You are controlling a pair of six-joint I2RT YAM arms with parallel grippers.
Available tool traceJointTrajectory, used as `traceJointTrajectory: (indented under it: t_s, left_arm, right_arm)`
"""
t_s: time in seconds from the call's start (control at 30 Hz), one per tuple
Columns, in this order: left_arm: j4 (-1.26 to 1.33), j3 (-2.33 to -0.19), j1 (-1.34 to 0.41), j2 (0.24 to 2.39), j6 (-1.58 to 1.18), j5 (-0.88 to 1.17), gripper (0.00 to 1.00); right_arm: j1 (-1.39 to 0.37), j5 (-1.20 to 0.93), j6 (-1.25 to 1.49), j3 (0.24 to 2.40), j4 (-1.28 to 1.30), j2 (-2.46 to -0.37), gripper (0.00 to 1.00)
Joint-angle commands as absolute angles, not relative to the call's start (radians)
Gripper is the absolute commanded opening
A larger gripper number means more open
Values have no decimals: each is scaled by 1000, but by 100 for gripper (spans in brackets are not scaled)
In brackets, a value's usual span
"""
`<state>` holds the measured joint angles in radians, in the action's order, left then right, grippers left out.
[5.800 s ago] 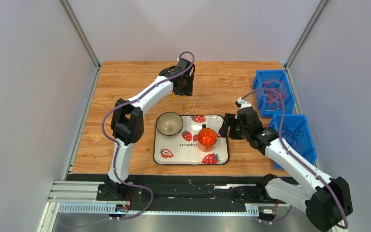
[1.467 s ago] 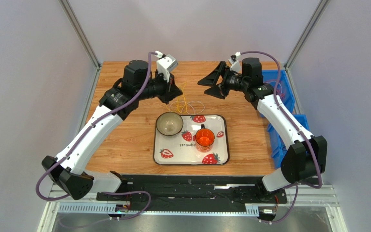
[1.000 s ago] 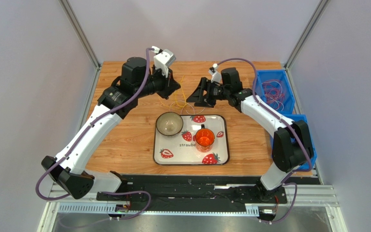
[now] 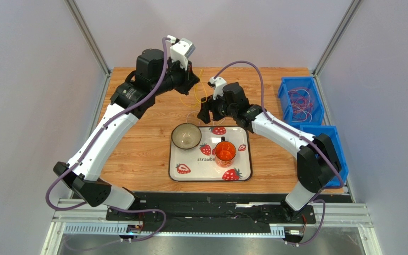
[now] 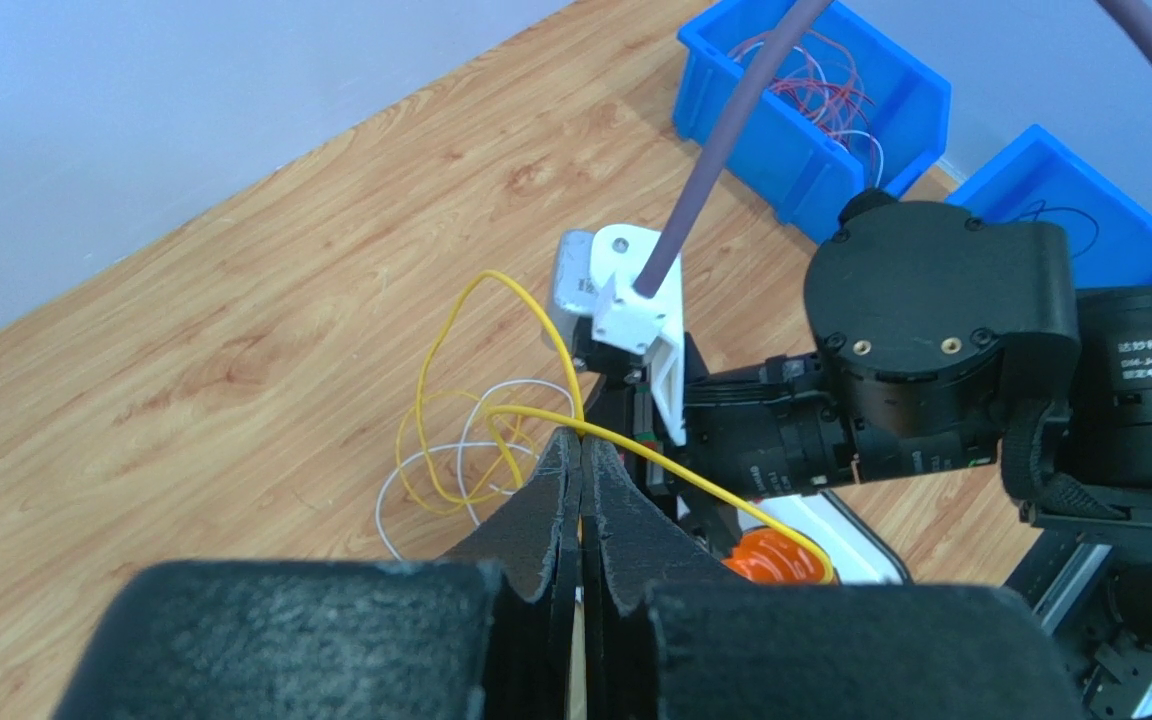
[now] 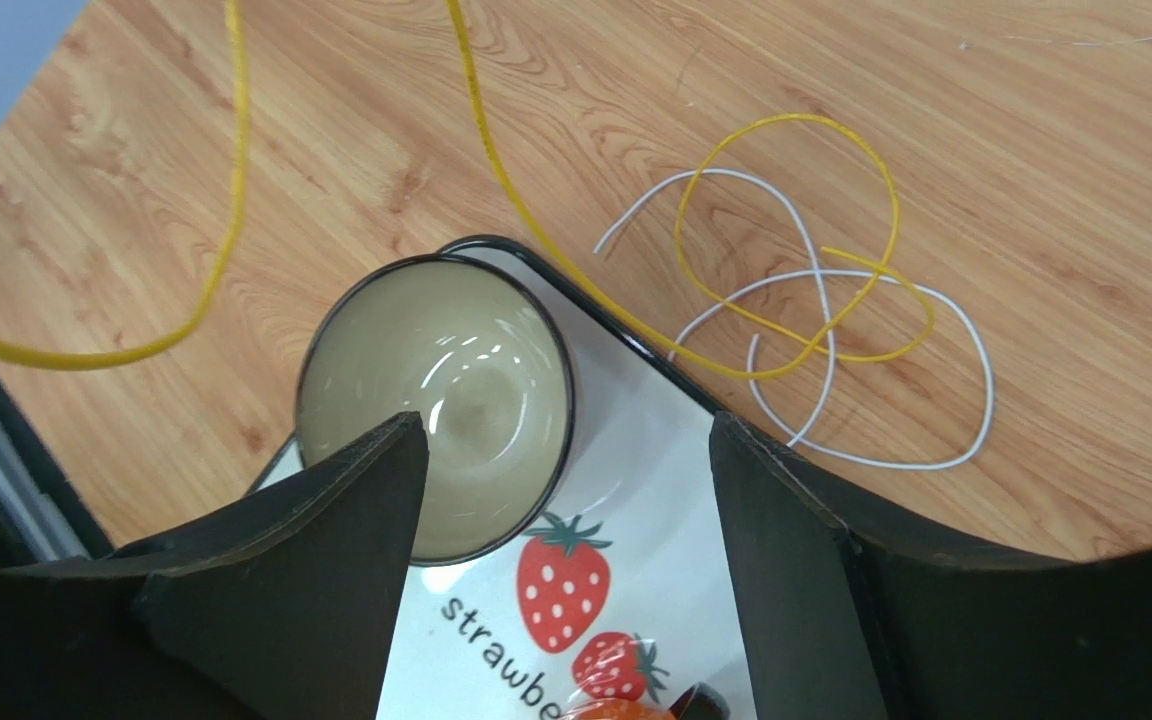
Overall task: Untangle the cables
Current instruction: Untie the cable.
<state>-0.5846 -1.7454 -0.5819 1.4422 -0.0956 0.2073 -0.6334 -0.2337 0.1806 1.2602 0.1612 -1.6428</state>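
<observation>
**Top external view: left arm's got the yellow cable, right arm open over the tray**

Left wrist cam shows it best: the left jaws are pressed flat together on the yellow cable (image 5: pixel 486 276), up in the air beyond the far-left corner of the strawberry tray (image 4: pixel 209 171). From there the strand drops to a loose tangle on the bench just past the tray's far edge, where yellow loops cross over a white cable (image 6: pixel 983 393).

The right jaws are spread wide with nothing in them. They hang above the tray's far edge, with the bowl (image 4: pixel 186 136) under one finger.

The bowl sits in the tray's far-left corner, and an orange cup (image 4: pixel 227 151) is near the tray's middle.

The tray print reads "strawbe" before the cup cuts it off. There's a sticker on the right arm's motor, too small to read.

Two blue bins (image 4: pixel 285 85) sit well to the right of the tray, and the far one holds reddish-pink cables (image 4: pixel 298 101).
</observation>
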Motion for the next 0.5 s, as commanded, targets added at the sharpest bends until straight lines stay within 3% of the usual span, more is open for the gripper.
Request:
traceJointTrajectory:
  t_s: [0.0, 0.47]
  left_arm:
    - [-580, -1786, -581, 1442, -98, 204, 0]
    - [-580, -1781, -581, 1439, -97, 209, 0]
  right_arm:
    - [-656, -101, 101, 1331, 137, -1686, 73]
    - [-690, 49, 45, 1439, 112, -1802, 70]
